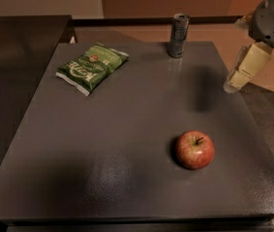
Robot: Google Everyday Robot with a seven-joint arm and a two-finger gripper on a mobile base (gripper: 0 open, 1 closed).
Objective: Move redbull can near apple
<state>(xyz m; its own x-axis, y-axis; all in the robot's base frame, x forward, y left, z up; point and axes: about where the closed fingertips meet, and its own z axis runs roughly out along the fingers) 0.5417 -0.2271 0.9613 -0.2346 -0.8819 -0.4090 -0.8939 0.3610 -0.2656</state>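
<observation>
At the far left a second dark surface (pixel 10 57) adjoins the table (pixel 102 168); its left part runs out of the picture and little of it can be made out. The table is a dark grey slab with a slightly speckled top, and its near edge shows just above the bottom of the picture.

On the far left part of the table lies a green snack bag (pixel 92 66), flat and turned at an angle. It has white lettering and a small red mark, but the print is too blurred to read.

Further right, at the back edge of the table, the redbull can (pixel 178 35) stands upright. Its sides are dark silver-blue and its top rim is pale; the label cannot be read. Nothing touches it.

The apple (pixel 194 150) sits in the near right part of the table, red with yellowish patches, its short dark stem pointing up. It is well apart from the can, with bare tabletop between them. A soft shadow (pixel 204 88) darkens that stretch.

At the right edge the gripper (pixel 243 69) hangs in the air beside the table's right rim, a cream-coloured piece slanting down and to the left from a grey arm housing (pixel 272 18) that the frame cuts off. It holds nothing and touches nothing. Its fingers are apart. It is right of the can and clear of it.
</observation>
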